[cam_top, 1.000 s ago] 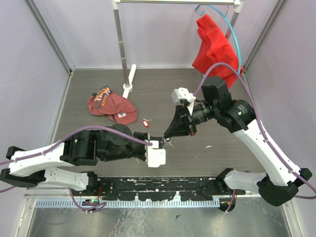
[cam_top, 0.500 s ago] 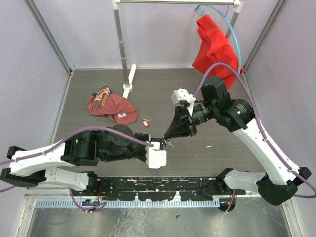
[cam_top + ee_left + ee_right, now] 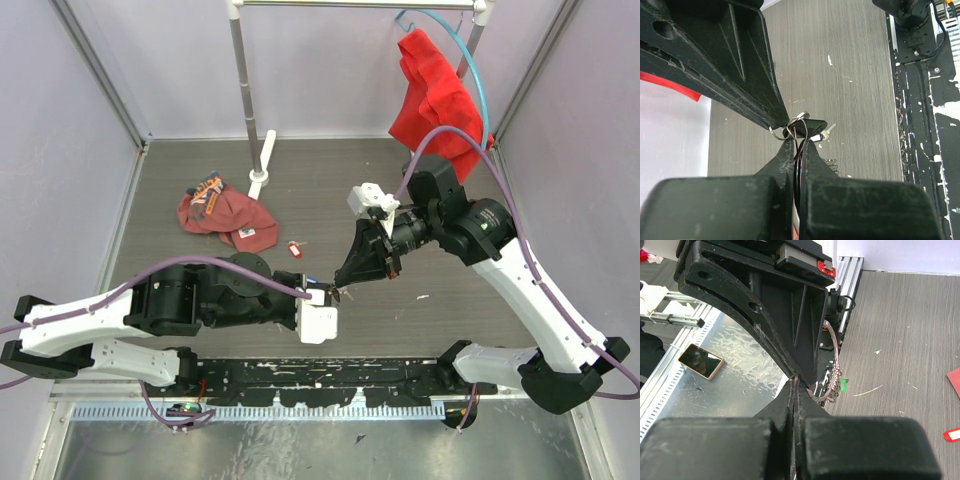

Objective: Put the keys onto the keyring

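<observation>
Both grippers meet above the middle of the table. My left gripper [image 3: 326, 294] is shut on the thin silver keyring [image 3: 796, 120]; wire loops, a black tag [image 3: 811, 126] and a small silver key [image 3: 828, 132] stick out past its tips. My right gripper [image 3: 342, 285] is shut too, with its tips against the left one. In the right wrist view the keyring wire [image 3: 833, 352] curves down to my right fingertips [image 3: 799, 385] and carries a tight coil of wire and a green tag [image 3: 842, 386]. One red-tagged key [image 3: 294, 249] lies loose on the table.
A red cap [image 3: 225, 215] lies at the left of the table. A white rack pole [image 3: 245, 90] stands at the back. A red cloth [image 3: 432, 95] hangs from a blue hoop hanger [image 3: 478, 70] at the back right. A phone-like object [image 3: 700, 361] lies on the metal shelf in front.
My right gripper has shifted slightly down, closer onto the left gripper's tips. The left arm has stayed in place, still shut.
</observation>
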{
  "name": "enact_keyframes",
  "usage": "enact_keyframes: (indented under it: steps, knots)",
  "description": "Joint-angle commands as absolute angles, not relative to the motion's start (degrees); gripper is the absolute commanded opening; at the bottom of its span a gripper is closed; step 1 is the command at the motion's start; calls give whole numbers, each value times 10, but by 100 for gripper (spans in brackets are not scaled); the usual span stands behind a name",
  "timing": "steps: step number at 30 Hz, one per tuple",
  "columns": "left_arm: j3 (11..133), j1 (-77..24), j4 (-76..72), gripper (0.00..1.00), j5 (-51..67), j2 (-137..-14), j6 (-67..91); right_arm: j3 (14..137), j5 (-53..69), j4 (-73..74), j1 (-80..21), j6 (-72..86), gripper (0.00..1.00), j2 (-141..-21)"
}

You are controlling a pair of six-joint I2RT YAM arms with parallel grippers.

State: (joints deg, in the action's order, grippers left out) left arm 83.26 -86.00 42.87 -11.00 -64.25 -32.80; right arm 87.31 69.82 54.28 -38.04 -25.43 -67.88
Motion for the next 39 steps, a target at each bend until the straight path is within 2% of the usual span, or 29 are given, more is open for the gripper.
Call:
enact_keyframes:
  steps: [1, 39]
  knots:
    - [859, -859, 415, 0, -114, -643, -326, 897, 732, 552, -386, -262, 1, -671]
    - [900, -859, 436, 0, -72, -671, -323, 937, 743, 701, -400, -378, 1, -713]
